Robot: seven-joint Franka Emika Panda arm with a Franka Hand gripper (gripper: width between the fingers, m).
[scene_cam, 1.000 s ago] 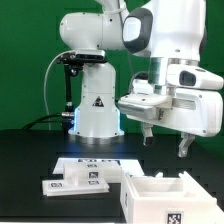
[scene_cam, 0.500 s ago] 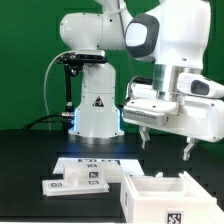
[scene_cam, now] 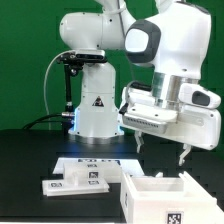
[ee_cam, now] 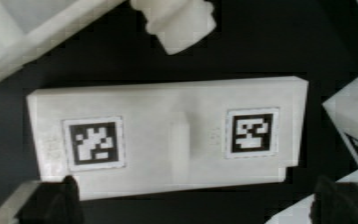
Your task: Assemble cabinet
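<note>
We see the white box [scene_cam: 145, 200] lower than the hand [scene_cam: 160, 150], a bit toward the exterior view's right. Its top is open, and thin walls split it inside. Flat panels [scene_cam: 82, 182] with black-and-white tags lie lower too, toward the exterior view's left. The hand is wide and holds nothing. In the wrist view, one panel [ee_cam: 167, 135] with two tags lies below it. All rest on a black table [scene_cam: 20, 165]. The wall [scene_cam: 25, 60] behind is green.

Glossy white rounded arm [scene_cam: 178, 35], dark grey joint cap [scene_cam: 138, 40], black triangle on its base [scene_cam: 88, 118]; the gripper [scene_cam: 160, 155] has dark fingers [scene_cam: 183, 156]
</note>
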